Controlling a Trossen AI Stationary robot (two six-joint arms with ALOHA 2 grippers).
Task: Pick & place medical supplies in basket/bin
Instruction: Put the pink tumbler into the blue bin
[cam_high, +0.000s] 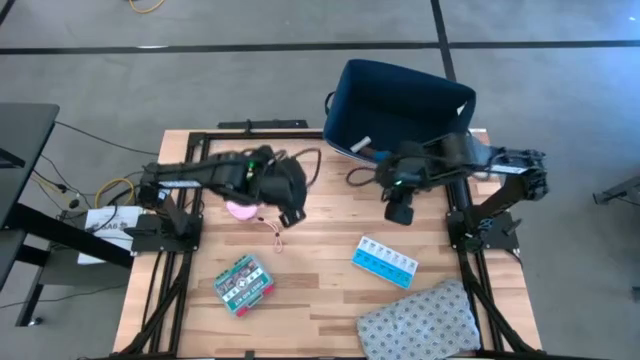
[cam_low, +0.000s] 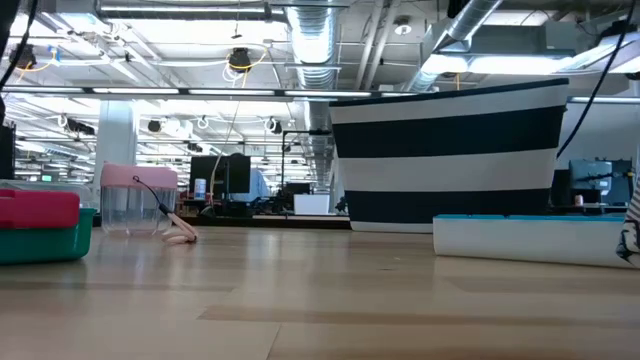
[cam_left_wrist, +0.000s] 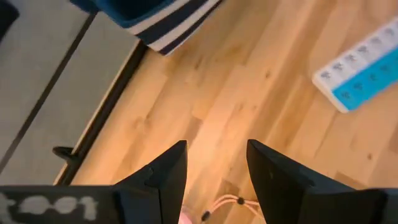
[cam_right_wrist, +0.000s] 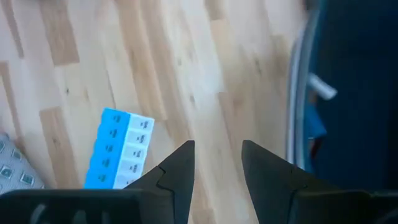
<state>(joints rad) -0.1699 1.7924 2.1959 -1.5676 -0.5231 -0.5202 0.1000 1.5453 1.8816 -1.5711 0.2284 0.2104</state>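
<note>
The pink round roll (cam_high: 240, 208) stands on the table under my left arm's wrist; its clear body and pink top (cam_low: 138, 198) show in the low view, with a pink cord (cam_low: 180, 236) trailing from it. My left gripper (cam_high: 287, 200) hovers open just past the roll, and the cord (cam_left_wrist: 227, 203) shows between its fingers. My right gripper (cam_high: 400, 208) is open above bare wood beside the navy basket (cam_high: 395, 100). The light-blue pill organiser (cam_high: 385, 262) and the green-red flat box (cam_high: 243, 283) lie flat nearer the front. A white item (cam_right_wrist: 322, 87) lies inside the basket (cam_right_wrist: 354, 93).
A grey patterned cloth (cam_high: 420, 320) lies at the near right corner. The basket (cam_low: 450, 155) stands at the far edge, right of centre. Bare wood lies between the two grippers and in front of the basket. Black frame rails run along both table sides.
</note>
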